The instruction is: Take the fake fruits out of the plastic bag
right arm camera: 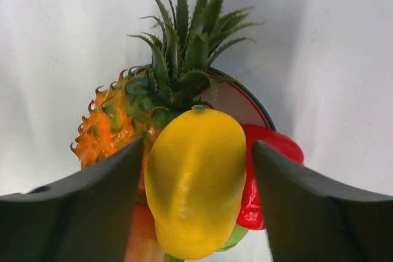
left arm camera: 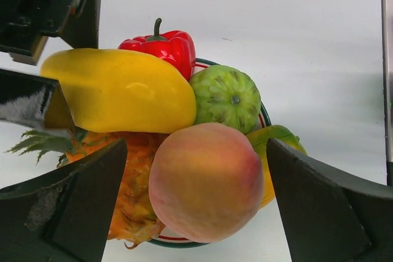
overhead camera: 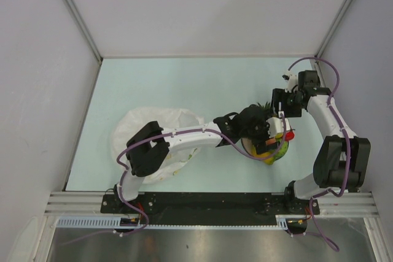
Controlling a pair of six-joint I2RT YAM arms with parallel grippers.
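1. The peach (left arm camera: 206, 182) lies on the fruit pile on the plate (right arm camera: 230, 99), between the fingers of the left gripper (left arm camera: 196, 151), which stand fully apart and hold nothing
2. The mango (right arm camera: 195, 179) rests on top of the pile, over the pineapple (right arm camera: 116, 121) and against the red pepper (left arm camera: 163, 47); the right gripper (right arm camera: 198, 145) flanks it, jaws parted, with a gap visible at one finger
3. The green lumpy fruit (left arm camera: 226, 96) sits on the plate beside the peach
4. The plastic bag (overhead camera: 153, 124) lies crumpled on the table (overhead camera: 184, 84), well apart from the plate and to its left, partly under the left arm (overhead camera: 184, 138)
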